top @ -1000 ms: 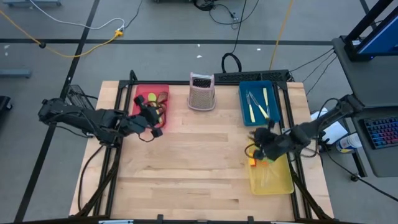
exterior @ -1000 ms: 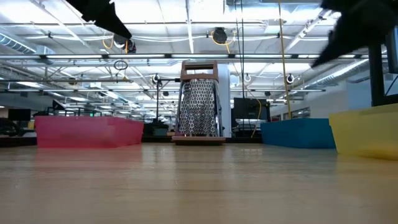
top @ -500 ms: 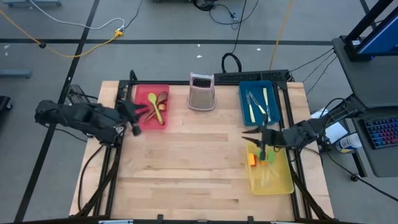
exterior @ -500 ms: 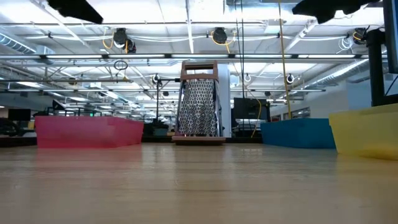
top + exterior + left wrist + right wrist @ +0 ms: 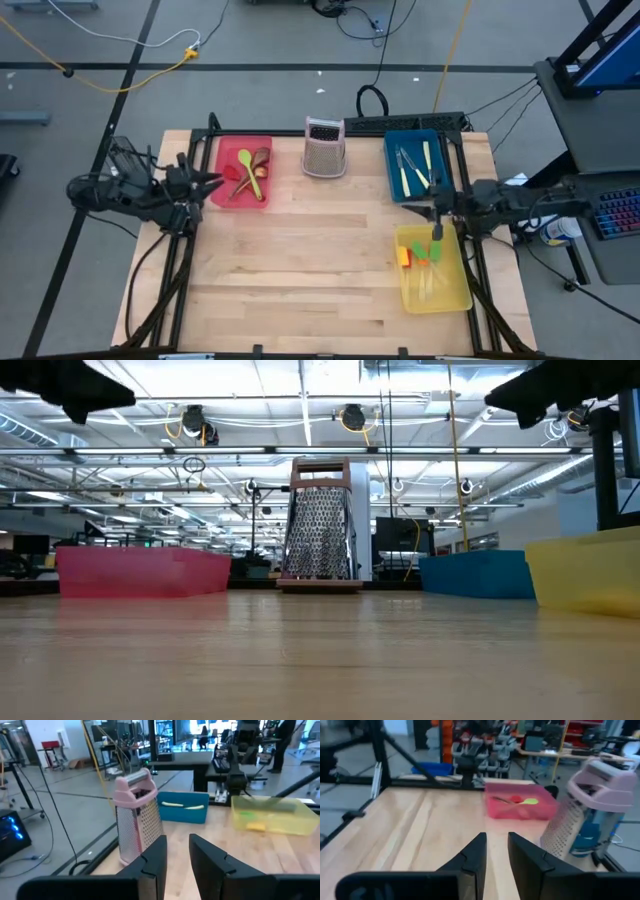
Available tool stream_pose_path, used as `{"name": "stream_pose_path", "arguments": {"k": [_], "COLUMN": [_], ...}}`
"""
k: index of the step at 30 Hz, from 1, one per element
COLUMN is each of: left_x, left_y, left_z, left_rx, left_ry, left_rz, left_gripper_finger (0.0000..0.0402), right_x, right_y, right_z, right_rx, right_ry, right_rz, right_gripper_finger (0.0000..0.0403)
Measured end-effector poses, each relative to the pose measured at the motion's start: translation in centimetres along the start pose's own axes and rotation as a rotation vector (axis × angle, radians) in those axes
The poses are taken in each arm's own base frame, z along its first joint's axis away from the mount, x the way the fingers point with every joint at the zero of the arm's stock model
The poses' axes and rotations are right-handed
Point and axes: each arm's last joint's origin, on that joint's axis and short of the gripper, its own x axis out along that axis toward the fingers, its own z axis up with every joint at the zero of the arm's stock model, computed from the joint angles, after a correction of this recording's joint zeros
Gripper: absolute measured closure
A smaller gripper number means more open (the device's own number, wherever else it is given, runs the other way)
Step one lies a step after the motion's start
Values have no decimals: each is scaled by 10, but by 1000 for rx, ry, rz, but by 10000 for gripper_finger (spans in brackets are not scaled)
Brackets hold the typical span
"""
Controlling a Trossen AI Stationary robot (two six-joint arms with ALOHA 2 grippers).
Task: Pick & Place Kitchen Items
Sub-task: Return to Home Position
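Red, green and brown spoons (image 5: 247, 170) lie in the red tray (image 5: 222, 195). Cream-handled knives (image 5: 410, 170) lie in the blue tray (image 5: 392, 150). Spatulas with orange and green heads (image 5: 425, 255) lie in the yellow tray (image 5: 462, 290). My left gripper (image 5: 210, 182) (image 5: 177, 851) hovers at the table's left edge, just left of the red tray, open by a narrow gap and holding nothing. My right gripper (image 5: 432, 207) (image 5: 496, 847) hovers between the blue and yellow trays near the right edge, also narrowly open and holding nothing.
An upright metal box grater with a pink handle (image 5: 325, 148) stands at the far middle between the red and blue trays. The wooden tabletop (image 5: 310, 260) stretches between the trays. Black frame rails (image 5: 185, 260) run along both sides of the table.
My left gripper drew back from the red tray's near right corner toward the table's left edge, uncovering the spoons. My right gripper pulled away from the yellow tray's far left corner, mostly upward. A green spatula head now shows in the yellow tray.
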Motion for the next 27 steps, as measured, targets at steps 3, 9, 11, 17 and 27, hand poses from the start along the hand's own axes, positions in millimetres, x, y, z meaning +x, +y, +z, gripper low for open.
{"name": "stream_pose_path", "arguments": {"k": [3,9,11,17,27], "left_x": [0,13,18,33,44], "left_y": [0,-8,-11,-22,-26], "left_z": [-14,-39,-45,-72,-100], "left_rx": [-33,-32,-36,-59,57], "left_ry": [-21,-118,-142,-194,-179], "left_rz": [0,-3,-15,-59,-81], "left_gripper_finger": [314,314,314,314,314], "right_x": [-8,-25,-29,-38,-35], "right_y": [-5,-9,-9,-7,-6], "right_z": [-4,-16,-23,-39,-50], "right_rx": [20,16,23,55,80], "right_ry": [-33,-84,-105,-168,-69], "right_rz": [-11,-29,-29,63,75], "right_gripper_finger": [332,332,332,332,332]}}
